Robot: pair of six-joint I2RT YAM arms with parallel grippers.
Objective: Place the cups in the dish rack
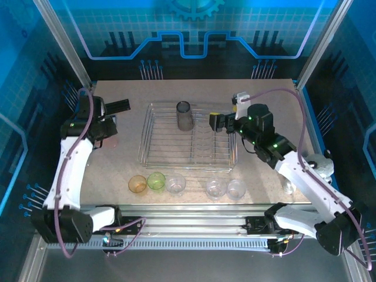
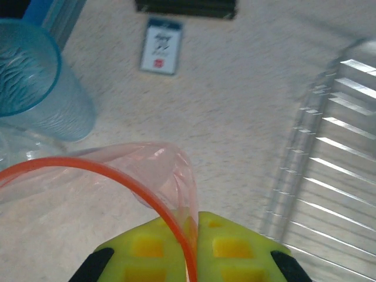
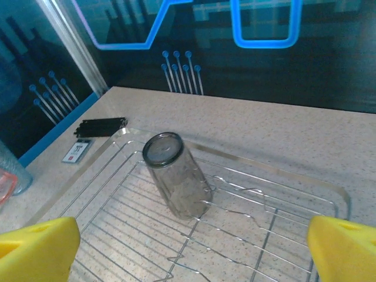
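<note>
My left gripper (image 2: 195, 235) is shut on the wall of a pink cup (image 2: 135, 170) with an orange-red rim, left of the dish rack (image 2: 335, 153). From above, that gripper (image 1: 106, 132) and pink cup (image 1: 110, 140) sit beside the silver wire rack (image 1: 147, 126). A smoky grey cup (image 1: 184, 115) stands upside down in the rack's back part. My right gripper (image 1: 220, 122) hangs open over the rack's right side, and its wrist view shows the grey cup (image 3: 176, 176) ahead between wide yellow fingers (image 3: 35, 247). Orange (image 1: 137, 184), green (image 1: 156, 180) and clear cups (image 1: 175, 184) line the front.
A blue tumbler (image 2: 35, 88) stands close to the left of the pink cup. A black ridged bar (image 1: 117, 106) and a small label card (image 2: 161, 46) lie behind it. Two more clear cups (image 1: 216, 187) sit front right, and another (image 1: 288, 187) beside the right arm.
</note>
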